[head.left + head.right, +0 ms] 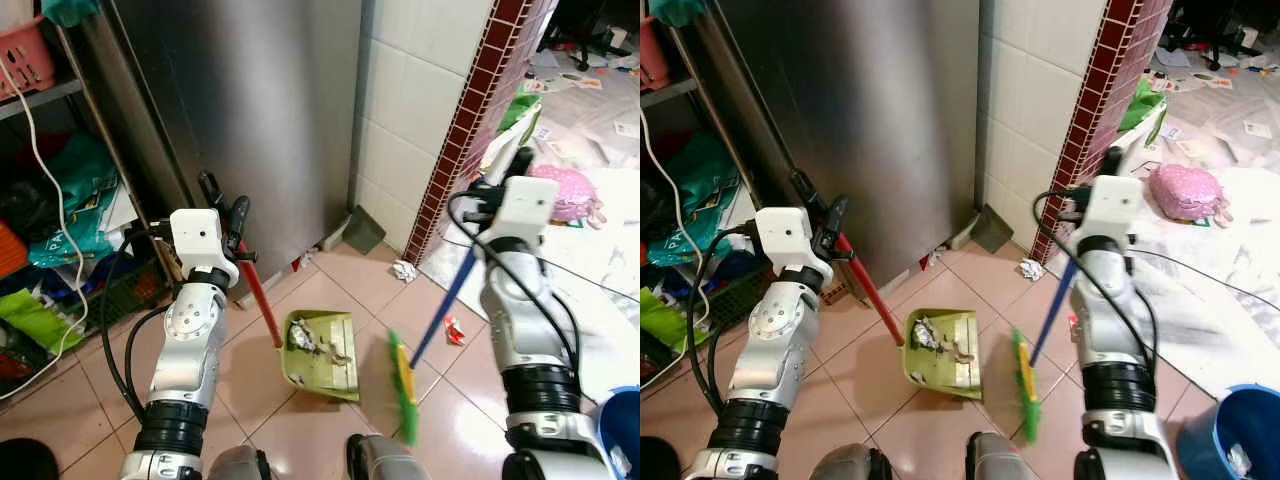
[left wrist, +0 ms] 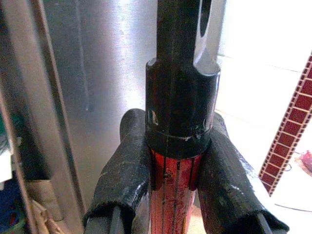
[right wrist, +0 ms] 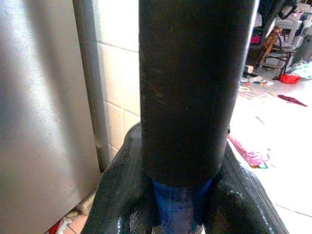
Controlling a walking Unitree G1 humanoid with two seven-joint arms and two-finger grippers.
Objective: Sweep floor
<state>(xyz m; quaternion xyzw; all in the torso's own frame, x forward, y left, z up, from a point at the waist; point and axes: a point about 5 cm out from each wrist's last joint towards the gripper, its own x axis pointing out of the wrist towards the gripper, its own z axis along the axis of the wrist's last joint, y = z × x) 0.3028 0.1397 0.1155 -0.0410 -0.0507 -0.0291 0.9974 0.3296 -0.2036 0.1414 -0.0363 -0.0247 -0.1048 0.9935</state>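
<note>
The yellow-green plastic dustpan point(image 1: 322, 354) sits flat on the pinkish tiled floor point(image 1: 300, 430) just in front of the robot, with a few crumpled scraps of litter point(image 1: 312, 343) lying inside it. Its long red handle with a black end grip point(image 1: 260, 300) slants up and to the left into the left gripper point(image 1: 226, 213), whose two black fingers point(image 2: 124, 180) are clamped on either side of the red shaft just below the black grip. Just to the right of the pan, the green bristled broom head point(image 1: 403, 385) rests near the floor, a little blurred, with its bristles close to the pan's right edge but not clearly touching it. The broom's blue shaft point(image 1: 445, 300) rises up and right to the right gripper point(image 1: 508, 165), whose fingers point(image 3: 122, 195) squeeze the blue pole just under its black upper sleeve.

Further out, a crumpled white paper ball point(image 1: 403, 270) lies on the tiles near the foot of the white tiled wall with its dark red mosaic edge point(image 1: 460, 130), and a small red and white wrapper point(image 1: 453, 331) lies right of the broom shaft. A tall stainless steel cabinet front point(image 1: 240, 110) stands behind the pan. A cluttered shelf with bags point(image 1: 60, 210) is off to the left, a pink bag point(image 1: 560, 192) lies on the littered floor beyond the wall, and a blue bucket point(image 1: 1230, 435) stands at the robot's right.
</note>
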